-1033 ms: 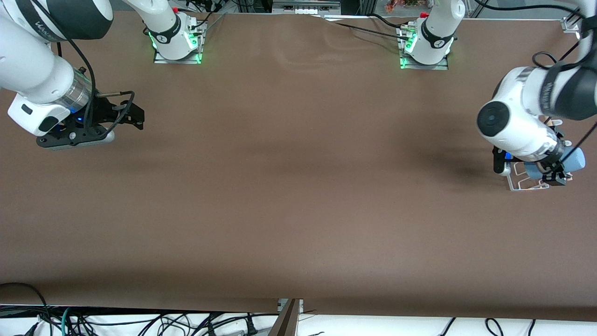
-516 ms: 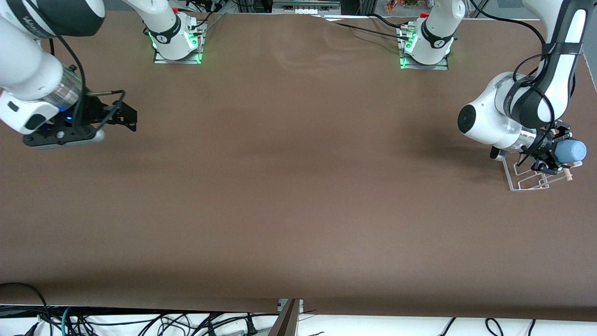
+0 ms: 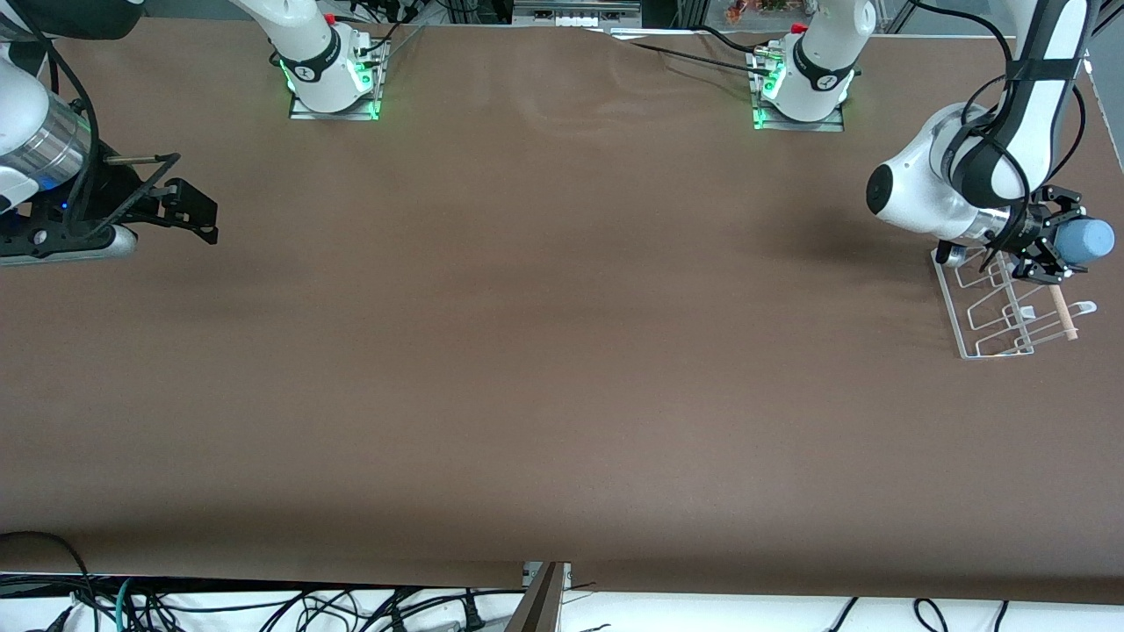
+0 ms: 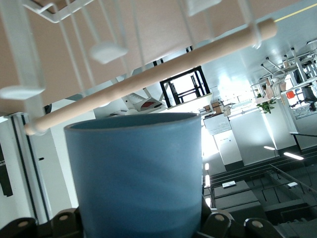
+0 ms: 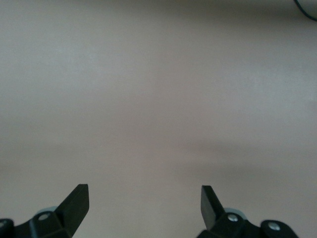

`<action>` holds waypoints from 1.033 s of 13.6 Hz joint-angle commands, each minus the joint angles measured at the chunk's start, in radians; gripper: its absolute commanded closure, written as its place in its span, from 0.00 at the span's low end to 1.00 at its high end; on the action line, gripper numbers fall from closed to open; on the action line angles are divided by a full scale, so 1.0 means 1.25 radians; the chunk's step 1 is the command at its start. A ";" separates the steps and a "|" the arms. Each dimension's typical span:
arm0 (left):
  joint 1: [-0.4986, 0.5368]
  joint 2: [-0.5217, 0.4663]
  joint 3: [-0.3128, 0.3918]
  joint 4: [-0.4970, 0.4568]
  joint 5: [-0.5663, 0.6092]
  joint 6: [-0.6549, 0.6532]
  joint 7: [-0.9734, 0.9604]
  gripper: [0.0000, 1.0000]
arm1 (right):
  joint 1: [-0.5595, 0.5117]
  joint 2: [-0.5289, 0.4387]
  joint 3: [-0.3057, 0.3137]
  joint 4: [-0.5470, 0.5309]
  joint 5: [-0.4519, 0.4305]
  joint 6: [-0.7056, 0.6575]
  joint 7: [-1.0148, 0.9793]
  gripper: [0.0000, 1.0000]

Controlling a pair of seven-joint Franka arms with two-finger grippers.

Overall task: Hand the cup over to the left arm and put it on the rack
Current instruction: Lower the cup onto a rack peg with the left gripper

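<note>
Front view: the left claw [image 3: 1047,247] is clamped on the light-blue cup [image 3: 1084,239], held sideways above the wire rack [image 3: 983,338]'s end farthest from the camera; the rack's loops lie directly beneath. The right claw [image 3: 189,211], prongs apart, waits over the bench [image 3: 544,351] at the right arm's end.

The cup [image 3: 1085,239] is small, plain and light blue, with no handle. It lies on its side up in the air, at the right edge of the front picture, held tight in the left claw [image 3: 1050,243]. It is over the top end of the rack [image 3: 992,309]. The rack is small, made of white wire loops, with a light wooden rod [image 3: 1062,314] along one side. It sits flat on the brown counter [image 3: 562,351], at the right of the picture.

In the left wrist picture the cup [image 4: 136,173] fills the middle, and the rod [image 4: 148,79] is close by it.
</note>
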 commanded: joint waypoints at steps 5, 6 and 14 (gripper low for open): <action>0.030 -0.028 -0.051 -0.092 0.036 -0.044 -0.116 1.00 | 0.006 -0.006 0.037 0.010 -0.003 -0.042 0.005 0.00; 0.030 -0.028 -0.057 -0.099 0.034 -0.051 -0.122 1.00 | 0.006 -0.006 0.035 0.010 -0.001 -0.043 0.006 0.00; 0.030 -0.013 -0.065 -0.125 0.031 -0.060 -0.195 1.00 | 0.005 -0.006 0.036 0.010 0.008 -0.064 0.012 0.00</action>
